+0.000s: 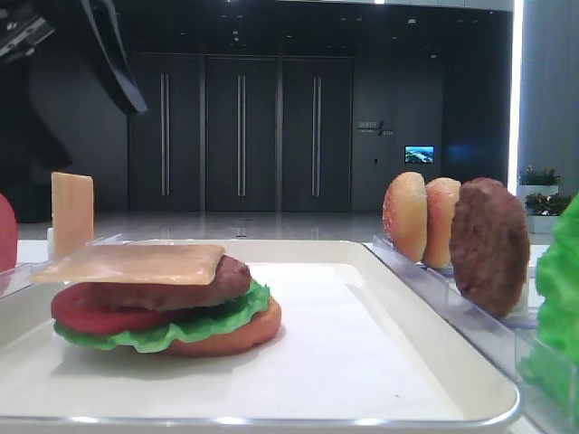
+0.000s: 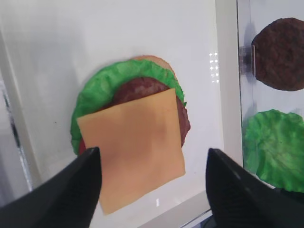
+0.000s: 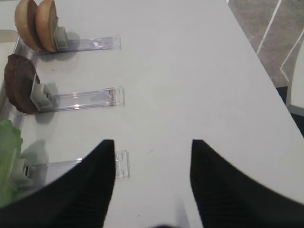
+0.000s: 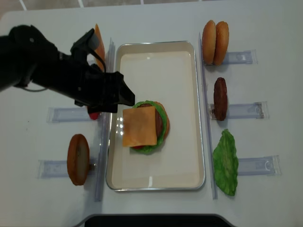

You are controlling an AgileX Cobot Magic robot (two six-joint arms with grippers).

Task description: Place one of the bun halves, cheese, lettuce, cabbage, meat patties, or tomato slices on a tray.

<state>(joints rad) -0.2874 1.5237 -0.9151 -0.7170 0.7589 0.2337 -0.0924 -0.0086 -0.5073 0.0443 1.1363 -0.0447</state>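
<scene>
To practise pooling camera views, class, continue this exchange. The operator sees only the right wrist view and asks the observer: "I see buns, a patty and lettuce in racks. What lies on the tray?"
Observer: A stack of burger parts lies on the tray, and the cheese tops it.
Operator: Does the left pincer hold that cheese?
Observer: No. The left pincer is open over the left-hand racks, by the tomato.
Operator: Is any cheese left in the racks?
Observer: Yes, a second cheese slice stands upright to the left of the tray.
</scene>
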